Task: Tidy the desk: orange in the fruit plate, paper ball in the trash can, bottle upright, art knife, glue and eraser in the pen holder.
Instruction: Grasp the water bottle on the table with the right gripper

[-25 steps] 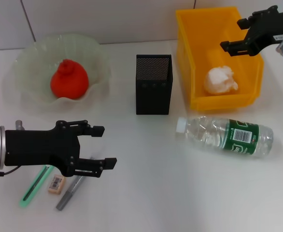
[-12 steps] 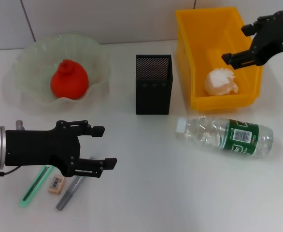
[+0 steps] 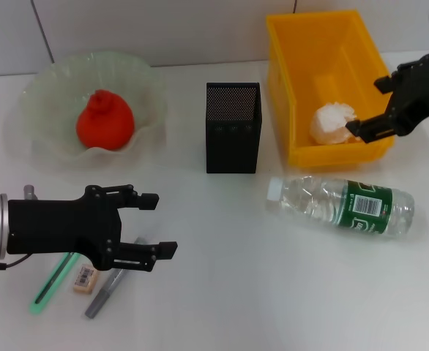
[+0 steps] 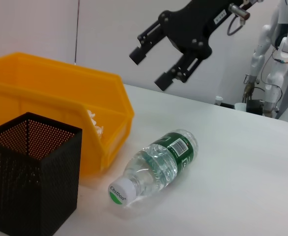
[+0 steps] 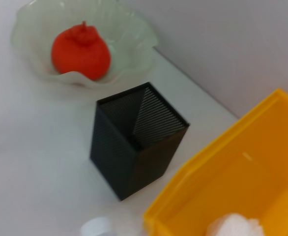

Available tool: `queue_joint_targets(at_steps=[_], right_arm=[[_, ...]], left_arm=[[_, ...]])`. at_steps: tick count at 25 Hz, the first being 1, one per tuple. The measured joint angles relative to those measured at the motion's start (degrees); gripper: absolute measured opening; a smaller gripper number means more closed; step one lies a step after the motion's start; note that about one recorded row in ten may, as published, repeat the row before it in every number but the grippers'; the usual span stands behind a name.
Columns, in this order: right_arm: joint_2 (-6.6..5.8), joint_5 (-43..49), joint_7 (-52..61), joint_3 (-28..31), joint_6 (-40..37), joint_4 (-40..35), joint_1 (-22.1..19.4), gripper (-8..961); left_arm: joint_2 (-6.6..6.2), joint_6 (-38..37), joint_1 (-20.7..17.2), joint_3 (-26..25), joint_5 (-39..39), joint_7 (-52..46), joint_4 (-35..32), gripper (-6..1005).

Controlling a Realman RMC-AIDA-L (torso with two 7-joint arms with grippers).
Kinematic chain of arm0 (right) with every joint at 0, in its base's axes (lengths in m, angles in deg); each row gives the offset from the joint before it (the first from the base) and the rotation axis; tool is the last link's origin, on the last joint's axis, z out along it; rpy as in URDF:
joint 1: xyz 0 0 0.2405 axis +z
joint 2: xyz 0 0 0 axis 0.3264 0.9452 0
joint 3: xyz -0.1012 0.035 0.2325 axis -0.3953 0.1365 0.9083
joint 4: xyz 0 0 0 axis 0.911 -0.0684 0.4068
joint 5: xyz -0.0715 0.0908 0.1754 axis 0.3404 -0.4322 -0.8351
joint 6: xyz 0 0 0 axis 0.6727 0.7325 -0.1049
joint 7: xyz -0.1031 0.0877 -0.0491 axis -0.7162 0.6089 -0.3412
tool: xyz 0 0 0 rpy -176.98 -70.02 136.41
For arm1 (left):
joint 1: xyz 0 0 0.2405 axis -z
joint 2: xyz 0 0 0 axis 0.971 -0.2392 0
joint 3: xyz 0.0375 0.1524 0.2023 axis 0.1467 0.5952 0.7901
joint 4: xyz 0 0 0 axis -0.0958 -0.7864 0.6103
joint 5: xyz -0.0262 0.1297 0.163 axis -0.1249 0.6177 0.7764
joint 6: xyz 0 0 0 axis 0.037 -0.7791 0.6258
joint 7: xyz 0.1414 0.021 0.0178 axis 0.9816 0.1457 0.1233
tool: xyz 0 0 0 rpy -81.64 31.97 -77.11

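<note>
The orange [image 3: 105, 121] lies in the glass fruit plate [image 3: 46, 80]. The paper ball [image 3: 333, 122] rests inside the yellow bin [image 3: 324, 44] that serves as the trash can. On its side in front of the bin lies the clear bottle [image 3: 342, 205], cap toward the black mesh pen holder [image 3: 233, 128]. A green art knife [image 3: 53, 281], a small eraser [image 3: 85, 278] and a grey glue stick [image 3: 108, 289] lie at the near left. My left gripper [image 3: 159, 223] hovers open just above them. My right gripper [image 3: 367, 106] is open and empty over the bin's right wall.
The left wrist view shows the bottle [image 4: 156, 164], the bin [image 4: 60, 98], the pen holder [image 4: 31, 172] and the right gripper [image 4: 147, 70] beyond them. The right wrist view shows the orange [image 5: 80, 51], the pen holder [image 5: 134, 137] and the bin's corner [image 5: 222, 162].
My right gripper has moved from above the bin's far right corner toward me and to the right, staying open. The left arm has barely shifted.
</note>
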Motion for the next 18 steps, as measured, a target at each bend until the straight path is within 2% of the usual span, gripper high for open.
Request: queue_joint_targets(at_steps=[10, 18], right_arm=[[-0.20, 0.1, 2.6, 0.6, -9.2, 0.1, 2.1, 800], [-0.28, 2.1, 3.3, 0.4, -11.8, 0.4, 2.5, 800]], left_arm=[[0.00, -0.3, 0.0, 0.0, 0.0, -0.1, 0.0, 861], [0.00, -0.4, 0.3, 0.1, 0.0, -0.1, 0.0, 861]])
